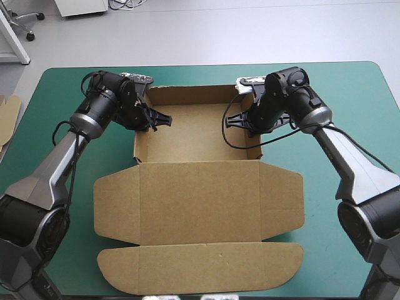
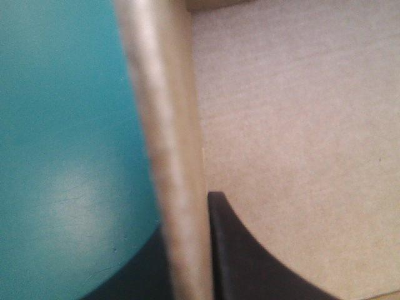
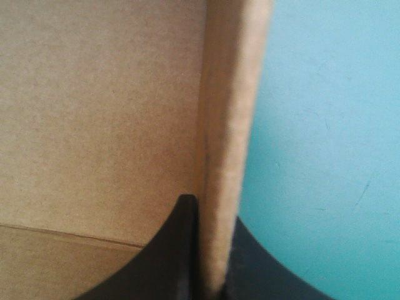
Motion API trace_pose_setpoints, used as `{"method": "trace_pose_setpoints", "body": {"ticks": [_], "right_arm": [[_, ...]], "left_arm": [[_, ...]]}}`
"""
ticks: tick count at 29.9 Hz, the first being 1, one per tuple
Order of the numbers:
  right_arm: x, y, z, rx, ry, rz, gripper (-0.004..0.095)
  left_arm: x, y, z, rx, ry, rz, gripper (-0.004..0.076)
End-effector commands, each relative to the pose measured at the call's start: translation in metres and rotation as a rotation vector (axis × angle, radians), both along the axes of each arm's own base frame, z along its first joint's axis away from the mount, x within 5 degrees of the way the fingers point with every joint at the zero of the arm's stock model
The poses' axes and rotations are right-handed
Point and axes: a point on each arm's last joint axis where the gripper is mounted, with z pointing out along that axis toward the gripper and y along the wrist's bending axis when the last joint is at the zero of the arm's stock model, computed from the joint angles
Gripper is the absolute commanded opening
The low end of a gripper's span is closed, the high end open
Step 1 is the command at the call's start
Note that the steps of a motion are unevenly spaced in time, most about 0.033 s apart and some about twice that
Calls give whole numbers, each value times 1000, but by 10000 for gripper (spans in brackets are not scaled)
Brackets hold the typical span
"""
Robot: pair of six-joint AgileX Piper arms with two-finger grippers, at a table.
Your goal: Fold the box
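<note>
The brown box point(image 1: 199, 157) lies mid-counter point(image 1: 350, 81), with its open tray point(image 1: 200, 134) in the upper middle of the frame and its lid point(image 1: 200, 209) flat below. The left end effector point(image 1: 150, 119) pinches the left wall point(image 1: 139, 147). The right end effector point(image 1: 249, 122) pinches the right wall point(image 1: 260, 150). I judge that uneven pulling could buckle or untuck a wall.

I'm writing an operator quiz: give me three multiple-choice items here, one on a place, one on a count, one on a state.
1. The box's lid lies: A flat, toward the table's near edge; B upright at the far edge; C off the table.
2. Grippers clamping a box wall: A none; B one; C two.
3. The side walls are: A flat; B raised; C missing.
Key: 1A, the lid lies spread out nearest the robot; 2C, the left gripper and the right gripper each pinch a wall; 3B, they stand upright in the high view.
</note>
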Motion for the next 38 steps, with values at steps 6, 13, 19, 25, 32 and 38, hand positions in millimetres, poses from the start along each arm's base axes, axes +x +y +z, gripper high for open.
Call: {"method": "trace_pose_setpoints", "body": {"ticks": [6,13,19,25,32,38], "right_arm": [[-6,3,18,54,-34,13,-12],[-5,4,15,45,-28,12,-12],[0,6,5,38,-5,12,-12],[6,9,-8,24,25,20,-13],[16,13,-30,1,73,26,-13],[20,15,-41,-12,93,36,-14]], "left_arm": [[-17,-11,17,-16,17,-79,-14],[-11,-12,-8,29,79,-77,-14],[-3,-13,-20,54,100,-75,-14],[6,-17,-43,74,155,-81,-14],[18,-19,-70,91,216,-75,-14],[27,-9,-83,46,257,-40,-14]]}}
